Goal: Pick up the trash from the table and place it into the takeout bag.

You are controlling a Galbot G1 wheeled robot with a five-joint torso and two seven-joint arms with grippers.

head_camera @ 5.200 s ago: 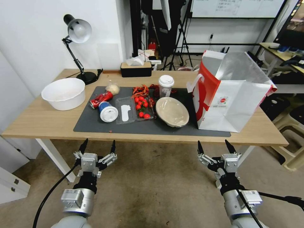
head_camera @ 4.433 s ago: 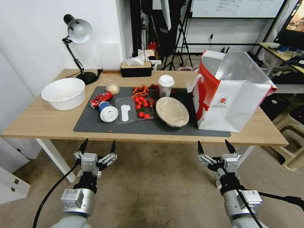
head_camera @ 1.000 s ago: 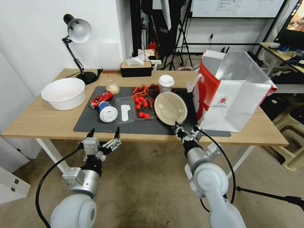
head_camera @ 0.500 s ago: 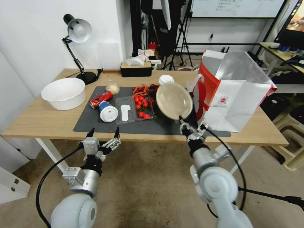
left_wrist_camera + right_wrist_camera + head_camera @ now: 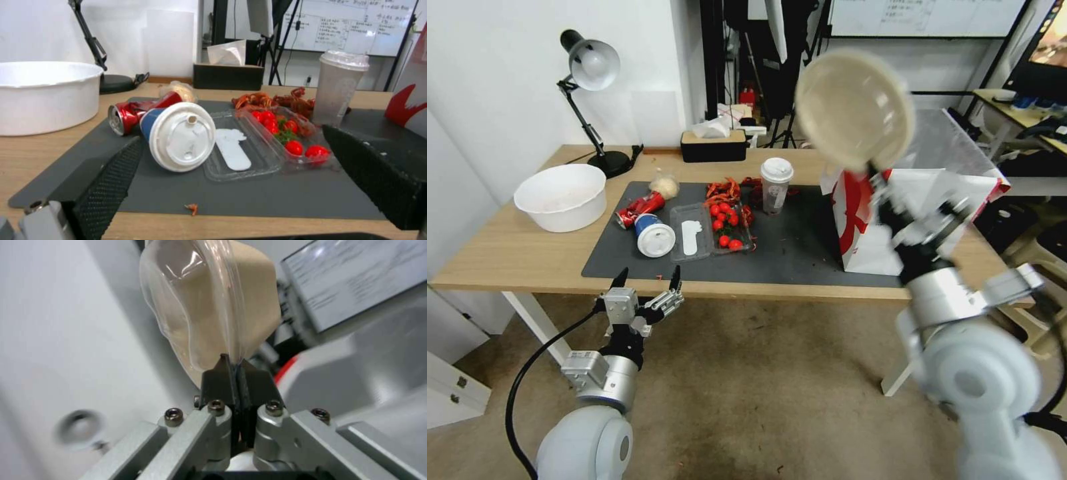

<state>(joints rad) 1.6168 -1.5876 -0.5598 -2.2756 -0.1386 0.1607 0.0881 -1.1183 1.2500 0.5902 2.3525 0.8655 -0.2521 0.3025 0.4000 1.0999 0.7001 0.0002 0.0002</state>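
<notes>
My right gripper [image 5: 878, 175] [image 5: 235, 364] is shut on the rim of the beige shallow bowl [image 5: 854, 109] [image 5: 213, 303] and holds it high in the air, tilted on edge, above the takeout bag [image 5: 924, 223]. On the table's grey mat [image 5: 774, 257] lie a blue white-lidded cup [image 5: 652, 235] [image 5: 178, 135] on its side, a crushed red soda can [image 5: 637, 209] [image 5: 129, 111], a crumpled paper ball [image 5: 664, 187] and an upright coffee cup [image 5: 776, 184] [image 5: 338, 86]. My left gripper [image 5: 647, 280] hangs open in front of the table's front edge, facing the blue cup.
A large white deep bowl [image 5: 562, 196] stands at the table's left. A clear tray of cherry tomatoes [image 5: 710, 230] lies mid-mat with red scraps [image 5: 724, 190] behind it. A desk lamp [image 5: 590, 73] and tissue box [image 5: 714, 143] stand at the back edge.
My right gripper went from open in front of the table to shut on the beige bowl's rim, then lifted it up and right over the bag. The left arm rose slightly toward the table edge.
</notes>
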